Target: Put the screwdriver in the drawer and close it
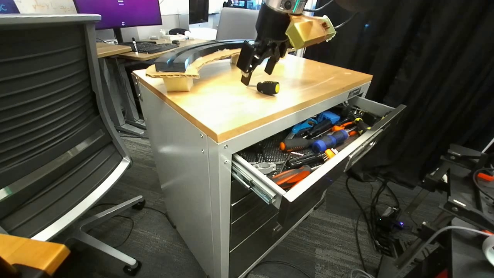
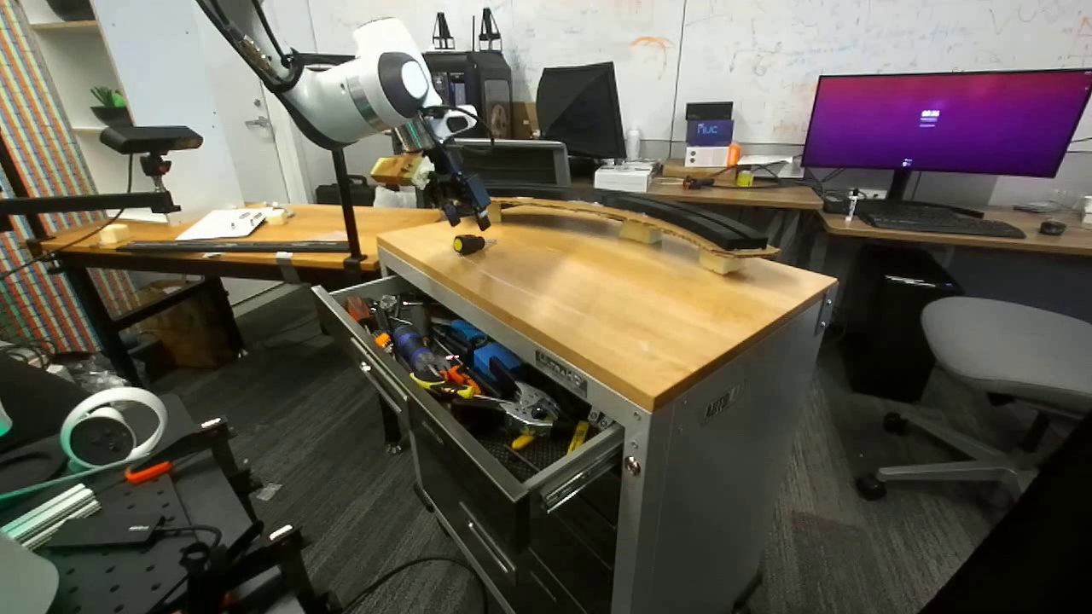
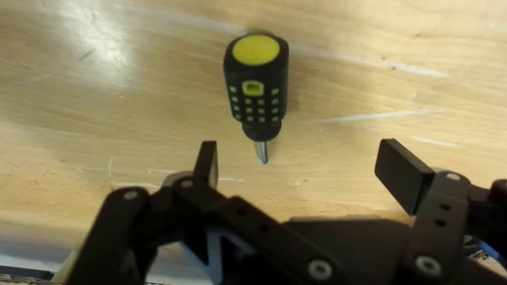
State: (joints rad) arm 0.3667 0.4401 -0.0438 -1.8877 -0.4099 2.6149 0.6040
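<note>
In wrist view, gripper (image 3: 297, 170) stands wide, with screwdriver (image 3: 256, 89) lying on the wooden top (image 3: 138, 118) at its 11 o'clock, tip toward 6; in an exterior view, the extended drawer (image 1: 321, 182) sits at the screwdriver's 5 o'clock.

A robotics lab with office furnishings: a white jointed robot arm (image 2: 354, 98) hangs over a pale wooden worktop (image 2: 623, 298) on a grey metal cabinet (image 1: 181, 162), whose open black-fronted drawer (image 1: 308, 195) holds coloured hand tools (image 1: 330, 143). Nearby are a purple-screened monitor (image 2: 930, 128), a black keyboard (image 2: 938, 219), a grey wheeled chair (image 2: 1015, 345), dark grey carpet (image 2: 810, 482) and a marker-scribbled white wall (image 2: 746, 47).
</note>
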